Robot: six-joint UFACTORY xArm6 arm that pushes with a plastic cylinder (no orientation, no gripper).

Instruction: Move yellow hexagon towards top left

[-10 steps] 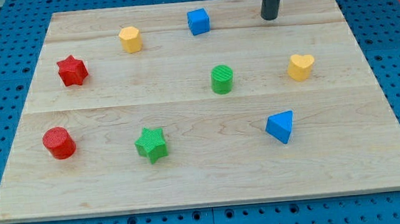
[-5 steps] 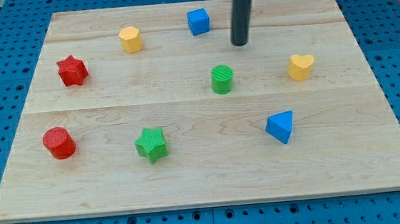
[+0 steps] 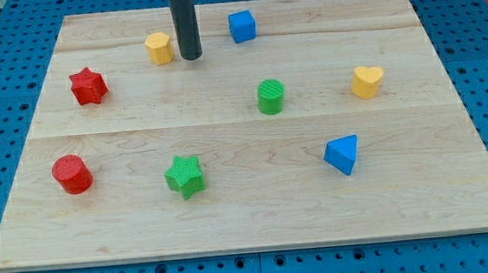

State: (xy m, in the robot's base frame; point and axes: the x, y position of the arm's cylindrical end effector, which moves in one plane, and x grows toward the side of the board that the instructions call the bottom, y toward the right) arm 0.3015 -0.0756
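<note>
The yellow hexagon [image 3: 158, 48] sits on the wooden board [image 3: 249, 197] near the view's top, left of centre. My tip [image 3: 190, 58] is down on the board just to the hexagon's right and slightly below it, with a narrow gap between them. The dark rod rises straight up out of the view's top.
A blue cube [image 3: 241, 26] lies right of my tip near the top. A red star [image 3: 88, 86] is at the left, a red cylinder [image 3: 72, 173] lower left, a green star [image 3: 184, 176], green cylinder [image 3: 270, 96], yellow heart [image 3: 366, 81] and blue triangle [image 3: 342, 154].
My tip has swept left across the top of the board, from the upper right past the blue cube, to just right of the yellow hexagon. No block has moved.
</note>
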